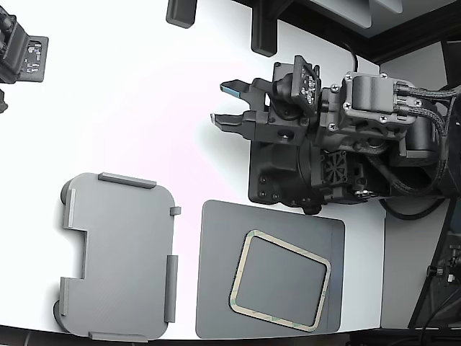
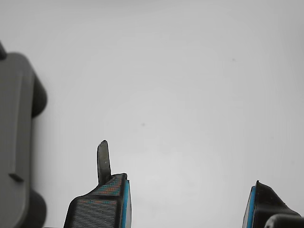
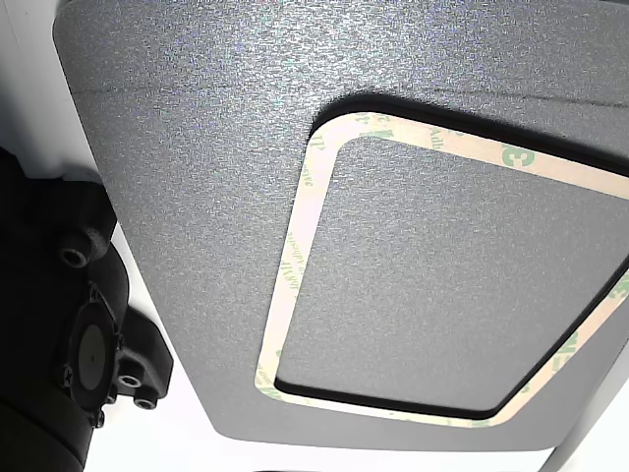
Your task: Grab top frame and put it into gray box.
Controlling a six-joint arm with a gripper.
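Note:
The top frame (image 1: pixel 282 282) is a thin cream-green ring with rounded corners. It lies flat on a dark gray mat (image 1: pixel 216 274) at the bottom of the exterior view, and fills the other view (image 3: pixel 295 246). The gray box (image 1: pixel 119 256) is a light gray shallow tray with edge tabs, to the mat's left in the exterior view; its edge shows in the wrist view (image 2: pixel 14 142). My gripper (image 1: pixel 225 103) is open and empty over bare white table, well above the frame in the exterior view. Its blue-padded fingertips (image 2: pixel 118 199) show in the wrist view.
The white table (image 1: pixel 130 108) carries everything. A second dark gripper (image 1: pixel 21 54) sits at the exterior view's top left. Two dark posts (image 1: pixel 263 32) stand at the table's far edge. My arm's black body (image 1: pixel 324 144) and cables lie just above the mat.

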